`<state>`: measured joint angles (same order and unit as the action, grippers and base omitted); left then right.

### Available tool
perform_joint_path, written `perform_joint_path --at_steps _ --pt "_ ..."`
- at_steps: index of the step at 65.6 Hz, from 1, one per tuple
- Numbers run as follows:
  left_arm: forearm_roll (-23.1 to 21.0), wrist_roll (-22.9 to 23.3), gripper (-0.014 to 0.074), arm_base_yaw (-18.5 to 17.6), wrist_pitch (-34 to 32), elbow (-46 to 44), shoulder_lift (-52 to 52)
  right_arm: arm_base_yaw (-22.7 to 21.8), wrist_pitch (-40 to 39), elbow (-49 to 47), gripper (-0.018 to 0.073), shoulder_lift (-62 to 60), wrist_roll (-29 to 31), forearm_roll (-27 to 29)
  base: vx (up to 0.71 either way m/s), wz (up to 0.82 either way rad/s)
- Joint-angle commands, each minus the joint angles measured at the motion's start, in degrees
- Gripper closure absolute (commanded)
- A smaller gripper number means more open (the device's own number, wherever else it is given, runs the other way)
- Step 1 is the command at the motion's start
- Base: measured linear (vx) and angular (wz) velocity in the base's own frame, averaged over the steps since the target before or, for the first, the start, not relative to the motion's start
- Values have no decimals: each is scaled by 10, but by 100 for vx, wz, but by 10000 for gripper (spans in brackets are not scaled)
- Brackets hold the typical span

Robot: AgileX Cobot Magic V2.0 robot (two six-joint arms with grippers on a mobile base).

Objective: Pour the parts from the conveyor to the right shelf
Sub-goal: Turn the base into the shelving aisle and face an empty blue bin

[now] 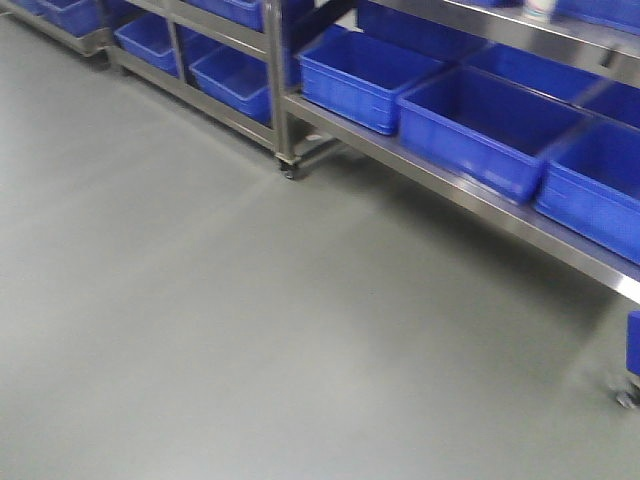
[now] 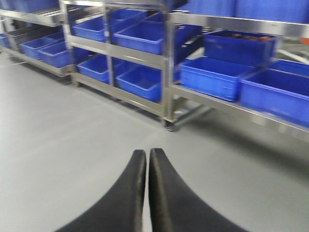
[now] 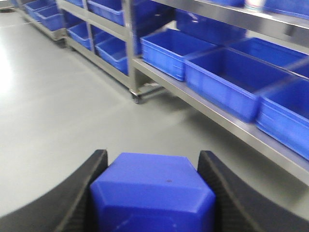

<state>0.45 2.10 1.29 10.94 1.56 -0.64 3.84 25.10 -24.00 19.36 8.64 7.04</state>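
Robot's left gripper (image 2: 147, 153) with its two black curved fingers (image 2: 126, 193) pressed together along their length, nothing between them, right gripper (image 3: 153, 157) with its black fingers (image 3: 79, 191) spread apart, one on either side of a blue part (image 3: 152, 193), gripping it

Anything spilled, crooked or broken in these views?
Nothing stands out. The blue crates sit in rows on the steel shelf, the floor shows no spill, and the right gripper holds the blue block centred. Blur would hide small damage.
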Motion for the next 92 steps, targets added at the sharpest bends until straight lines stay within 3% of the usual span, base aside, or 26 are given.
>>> perform_joint_path --at_steps 1,92 --pt "-5 5 603 2 -41 -11 -7 0 -44 -17 564 3 0 0 65 48" --pt "-5 5 603 2 -41 -11 -7 0 -44 -17 564 3 0 0 70 43"
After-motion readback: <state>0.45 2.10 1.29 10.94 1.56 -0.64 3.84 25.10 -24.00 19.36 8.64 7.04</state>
